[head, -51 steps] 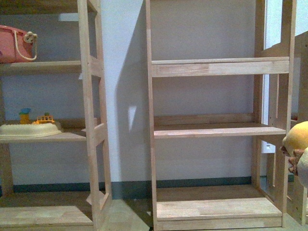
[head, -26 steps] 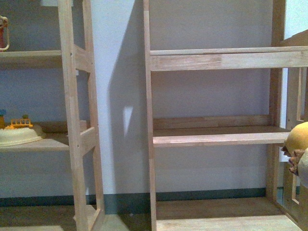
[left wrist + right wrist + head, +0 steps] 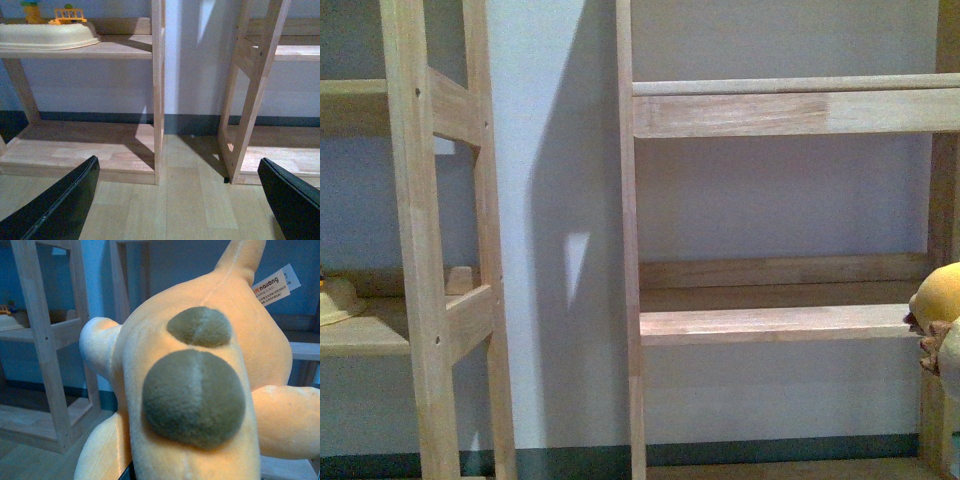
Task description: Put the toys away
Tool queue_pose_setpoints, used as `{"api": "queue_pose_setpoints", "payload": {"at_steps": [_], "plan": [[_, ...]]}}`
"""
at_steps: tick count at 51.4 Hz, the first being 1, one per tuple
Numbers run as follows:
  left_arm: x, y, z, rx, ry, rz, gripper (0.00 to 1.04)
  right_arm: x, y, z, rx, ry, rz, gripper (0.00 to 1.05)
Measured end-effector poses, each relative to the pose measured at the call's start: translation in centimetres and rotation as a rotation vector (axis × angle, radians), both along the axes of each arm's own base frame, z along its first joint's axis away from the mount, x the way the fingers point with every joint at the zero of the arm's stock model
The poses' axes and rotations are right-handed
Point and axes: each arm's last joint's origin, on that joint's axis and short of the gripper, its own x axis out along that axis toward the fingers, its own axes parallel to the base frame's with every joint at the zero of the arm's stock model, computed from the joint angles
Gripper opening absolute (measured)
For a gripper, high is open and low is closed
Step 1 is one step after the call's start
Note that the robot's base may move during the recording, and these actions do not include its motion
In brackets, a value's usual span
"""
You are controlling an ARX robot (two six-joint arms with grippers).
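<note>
- Nearest of all is the plush toy (image 3: 190,390), orange-yellow with two grey-brown round patches down its back and a paper tag (image 3: 272,287) beside its pointed tip. It fills the right wrist camera. In the front view it hangs at the far right edge, about level with the middle board of the rack ahead.
- The right gripper is buried under that soft body, so I cannot tell how its fingers sit. As the toy rides at the wrist, clear of any surface, I'd judge it is being carried towards a shelf, back outward.
- The left gripper (image 3: 177,165) has nothing in it. Its two black fingers (image 3: 65,205) stand wide apart, low over the floor, kept out of the way, I'd guess, while the other arm does the carrying.
- The floor (image 3: 190,200) is pale wood plank, with nothing lying on the stretch between the racks.
- Two plain wooden racks stand side by side. The right-hand rack (image 3: 628,250) has a middle board (image 3: 770,325) with nothing on the part I can see, so it looks the likely home for the toy.
- The left-hand rack (image 3: 415,250) carries a cream tray (image 3: 45,35) with small yellow playthings (image 3: 67,14) at its back.
- Behind it all is a pale wall (image 3: 560,150), crossed by the rack's shadow, with a dark skirting (image 3: 770,452) along its foot.
</note>
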Motion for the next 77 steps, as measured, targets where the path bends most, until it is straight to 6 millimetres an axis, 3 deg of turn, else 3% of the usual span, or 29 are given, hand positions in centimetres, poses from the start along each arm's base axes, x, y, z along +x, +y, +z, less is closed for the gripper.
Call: {"api": "queue_pose_setpoints", "payload": {"at_steps": [54, 59, 61, 64, 72, 77], "plan": [[0.0, 0.0, 0.0, 0.0, 0.0, 0.0, 0.98, 0.0, 0.0, 0.0, 0.0, 0.001, 0.003, 0.07], [0.0, 0.0, 0.0, 0.0, 0.0, 0.0, 0.98, 0.4, 0.3, -0.1, 0.008, 0.102, 0.08, 0.07], [0.0, 0.0, 0.0, 0.0, 0.0, -0.001, 0.98, 0.6, 0.5, 0.4, 0.015, 0.124, 0.097, 0.07], [0.0, 0.0, 0.0, 0.0, 0.0, 0.0, 0.98, 0.8, 1.0, 2.9, 0.013, 0.1, 0.119, 0.07], [0.0, 0.0, 0.0, 0.0, 0.0, 0.0, 0.98, 0.3, 1.7, 12.3, 0.01, -0.089, 0.153, 0.07], [0.0, 0.0, 0.0, 0.0, 0.0, 0.0, 0.98, 0.4, 2.0, 15.0, 0.003, -0.124, 0.174, 0.07]]}}
